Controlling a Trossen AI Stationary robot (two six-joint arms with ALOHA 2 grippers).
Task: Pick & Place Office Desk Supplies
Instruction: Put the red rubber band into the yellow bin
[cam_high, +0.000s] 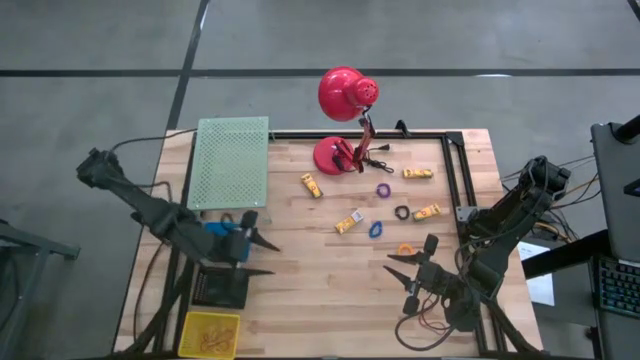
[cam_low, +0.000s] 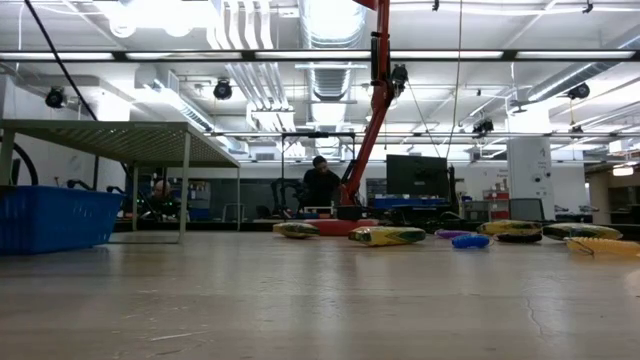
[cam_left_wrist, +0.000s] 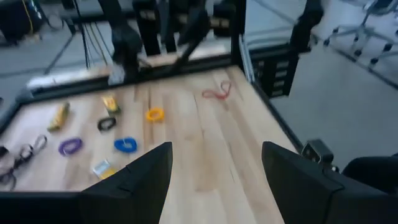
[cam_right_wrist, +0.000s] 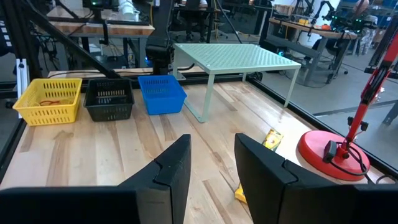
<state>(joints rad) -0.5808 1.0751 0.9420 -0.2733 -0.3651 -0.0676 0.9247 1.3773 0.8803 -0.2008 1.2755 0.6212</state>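
On the left of the wooden surface (cam_high: 300, 290) we see our left tool (cam_high: 268, 257) with its fingers spread wide and nothing between them, hovering beside the blue basket (cam_high: 222, 228), with the black basket (cam_high: 220, 288) and yellow basket (cam_high: 209, 333) nearer the front edge. Well to its right, past bare wood, lie the supplies: yellow pieces (cam_high: 312, 185) (cam_high: 348, 222), a purple ring (cam_high: 383, 190), a blue ring (cam_high: 376, 229), a black ring (cam_high: 402, 212) and an orange ring (cam_high: 405, 249), all below the red lamp (cam_high: 343, 125). Further right, our right tool (cam_high: 400, 273) holds nothing, its fingers parted by a narrow gap, with the orange ring just beside its fingers, on the lamp side.
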